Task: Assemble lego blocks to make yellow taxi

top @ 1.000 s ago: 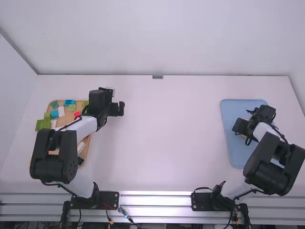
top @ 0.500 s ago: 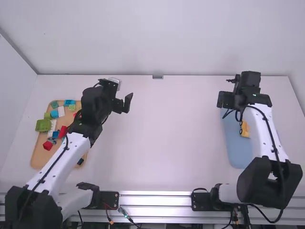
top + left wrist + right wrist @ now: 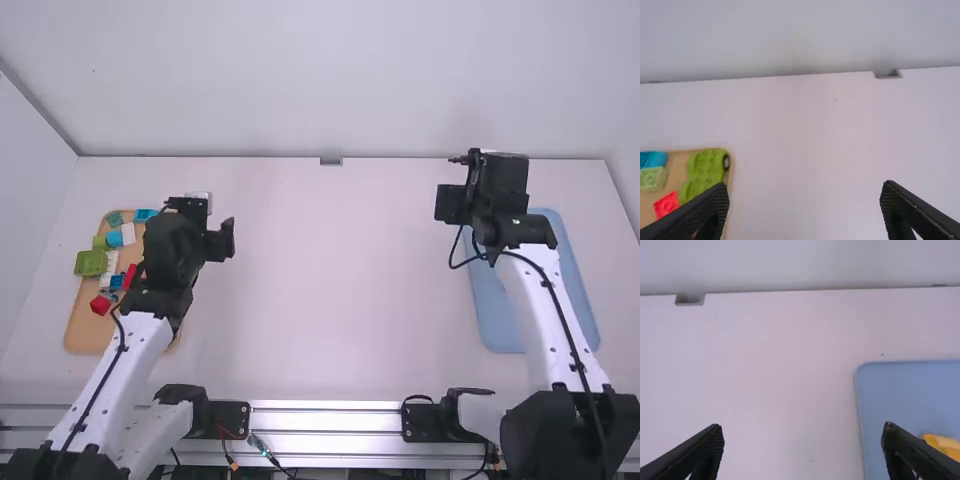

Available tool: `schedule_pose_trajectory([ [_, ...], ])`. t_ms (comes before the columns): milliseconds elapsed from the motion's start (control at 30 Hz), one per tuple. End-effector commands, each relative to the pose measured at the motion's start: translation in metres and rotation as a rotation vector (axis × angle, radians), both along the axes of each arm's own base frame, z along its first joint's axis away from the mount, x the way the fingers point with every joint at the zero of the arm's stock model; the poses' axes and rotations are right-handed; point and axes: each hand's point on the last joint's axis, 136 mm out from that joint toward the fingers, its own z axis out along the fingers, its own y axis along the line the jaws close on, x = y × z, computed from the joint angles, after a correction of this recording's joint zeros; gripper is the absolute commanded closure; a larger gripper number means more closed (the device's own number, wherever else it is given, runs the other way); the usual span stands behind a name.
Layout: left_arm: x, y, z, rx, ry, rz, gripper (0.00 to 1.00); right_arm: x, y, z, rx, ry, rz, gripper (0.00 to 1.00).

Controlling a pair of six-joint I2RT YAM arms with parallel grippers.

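Observation:
My left gripper is over the table just right of the wooden tray; in the left wrist view the gripper stands open with nothing between its fingers. The right gripper hangs by the far left corner of the blue tray. Seen from its wrist, this gripper is open and holds nothing. A yellow piece lies on the blue tray, partly behind a finger. On the wooden tray are a green block, a red block and a green wheeled piece.
Blue blocks and a light green one share the wooden tray with other loose pieces. White table surface lies between the two trays. A wall rises at the table's far edge, with a small grey fitting there.
The right gripper has risen from the yellow piece on the blue tray and moved left. My left gripper first shifted slightly right, then came back left; both forearms are stretched out more than before.

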Motion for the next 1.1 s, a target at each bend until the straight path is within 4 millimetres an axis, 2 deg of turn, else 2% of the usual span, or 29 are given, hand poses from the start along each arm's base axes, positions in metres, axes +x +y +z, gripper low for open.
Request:
schedule_pose_trajectory([
  [0,-0.01,0.004,0.001,-0.001,-0.024,0.024,0.24,-0.008,-0.002,0.007,0.004,-0.038,-0.009,0.22],
  [200,-0.034,0.004,-0.019,-0.001,-0.024,0.024,0.35,-0.018,-0.002,0.018,0.004,-0.141,-0.009,0.32],
  [467,-0.069,0.004,-0.061,-0.001,-0.024,0.024,0.56,-0.041,-0.002,0.035,0.005,-0.334,-0.009,0.52],
  [700,-0.087,0.004,-0.092,-0.001,-0.024,0.024,0.7,-0.059,-0.002,0.044,0.006,-0.474,-0.008,0.66],
  [900,-0.101,0.004,-0.123,-0.001,-0.024,0.024,0.83,-0.086,-0.002,0.016,0.006,-0.479,-0.008,0.81],
  [933,-0.101,0.004,-0.125,-0.001,-0.026,0.024,0.84,-0.088,-0.002,0.014,0.006,-0.479,-0.008,0.82],
  [1067,-0.099,0.004,-0.106,-0.002,-0.109,0.024,0.92,-0.104,-0.002,-0.009,0.006,-0.479,-0.008,0.93],
])
